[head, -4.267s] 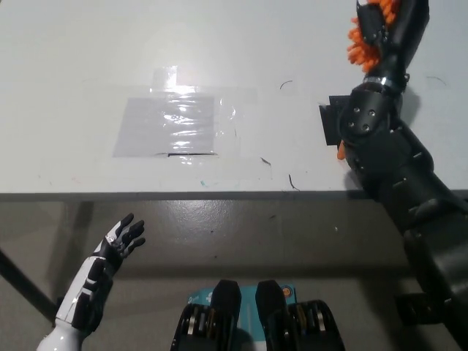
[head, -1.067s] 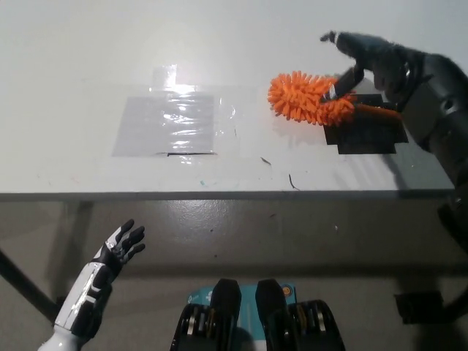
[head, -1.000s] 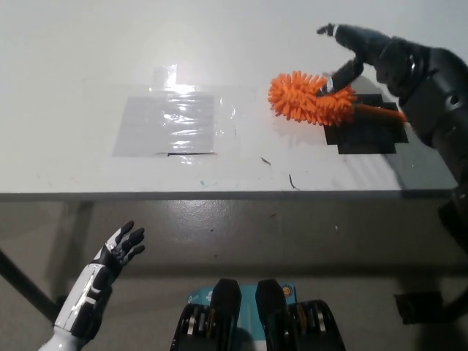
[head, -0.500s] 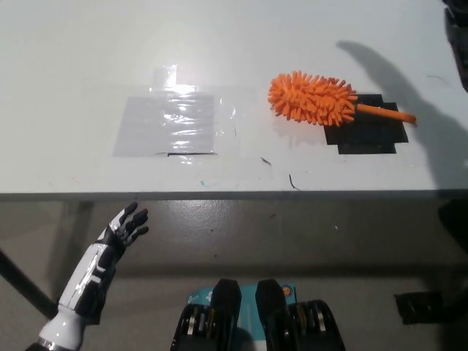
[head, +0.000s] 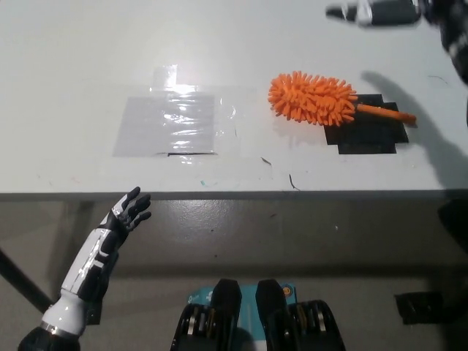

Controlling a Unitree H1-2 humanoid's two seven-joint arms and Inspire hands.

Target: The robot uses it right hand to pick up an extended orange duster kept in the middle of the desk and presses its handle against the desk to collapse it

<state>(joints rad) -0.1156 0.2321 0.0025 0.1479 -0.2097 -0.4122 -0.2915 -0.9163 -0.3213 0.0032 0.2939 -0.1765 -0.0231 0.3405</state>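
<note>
The orange duster lies flat on the white desk, its fluffy head resting partly on a black patch and its short handle pointing right across it. Nothing holds it. The right hand shows blurred at the top right edge, above and well apart from the duster; whether its fingers are apart cannot be told. A clear taped sheet lies to the duster's left. The left hand hovers in front of the desk edge, fingers apart, empty.
</note>
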